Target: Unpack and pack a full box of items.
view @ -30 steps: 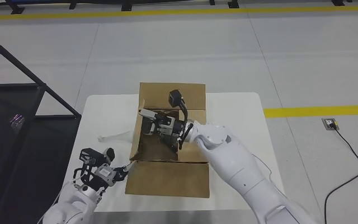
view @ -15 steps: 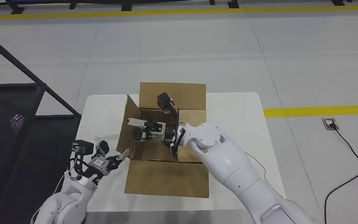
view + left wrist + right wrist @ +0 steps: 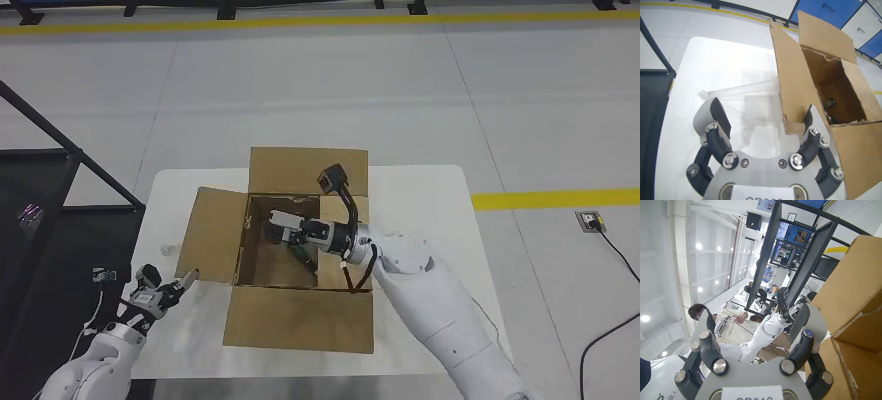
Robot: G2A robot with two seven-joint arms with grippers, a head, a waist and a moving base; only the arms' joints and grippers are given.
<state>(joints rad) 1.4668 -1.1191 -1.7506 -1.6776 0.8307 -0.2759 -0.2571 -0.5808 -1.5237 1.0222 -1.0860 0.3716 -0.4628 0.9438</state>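
Note:
The brown cardboard box (image 3: pixel 300 318) stands in the middle of the white table with its flaps spread; the left flap (image 3: pixel 210 235) lies out flat. Inside it I see a green item (image 3: pixel 300 255) and dark items (image 3: pixel 830 103). My right gripper (image 3: pixel 283 228) hovers over the box's left half, open with nothing between its fingers (image 3: pixel 800 321), and cardboard (image 3: pixel 853 298) is beside it. My left gripper (image 3: pixel 170 290) is open near the table's front left, and the left flap's corner (image 3: pixel 791 126) sits just inside one finger (image 3: pixel 809 118).
A clear plastic strip (image 3: pixel 738 90) lies on the table left of the box, partly under the left flap. A black metal frame (image 3: pixel 40 150) stands off the table's left side. The table (image 3: pixel 430 210) has bare room to the box's right.
The left flap went from upright to flat, pushed outward by my right gripper, which then drew back over the box. My left gripper backed away leftward from the box's front corner.

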